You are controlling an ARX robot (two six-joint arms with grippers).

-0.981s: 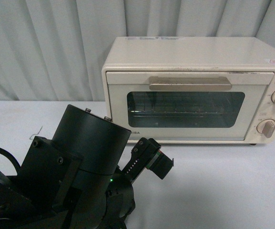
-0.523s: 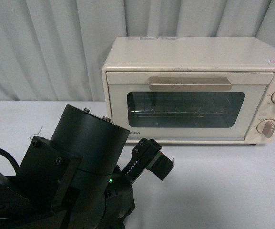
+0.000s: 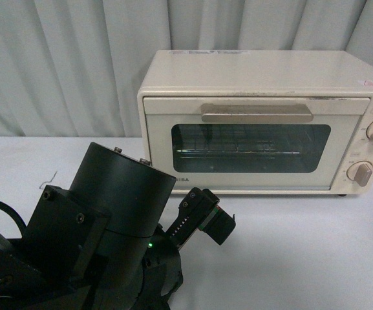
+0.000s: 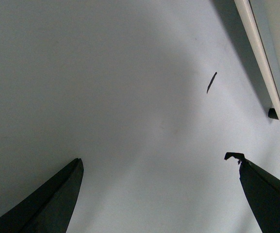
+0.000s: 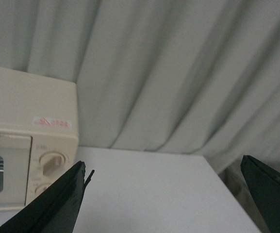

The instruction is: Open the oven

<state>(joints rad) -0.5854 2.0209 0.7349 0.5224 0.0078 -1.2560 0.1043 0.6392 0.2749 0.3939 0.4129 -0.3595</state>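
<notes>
- Left end effector: fingers spread wide, only bare table between them. It hangs low over the table, touching nothing.
- Right end effector: fingers also spread wide, with table and curtain showing in the gap. It grips nothing.
- Oven: stands on the table beyond the left end effector, well apart from it, with its back to the curtain. Door shut flush, bar handle across its top edge, wire rack visible through the glass.
- Left wrist view: I see only the oven's lower edge and one dark foot past one finger, plus a small dark mark on the table ahead.
- Right wrist view: the oven's knob end sits past one finger and apart from it. Upper knob and a red sticker are visible.
- Front view: the left arm fills the near foreground in front of the oven. Both beige knobs are at the far end of the oven from the left end effector.
</notes>
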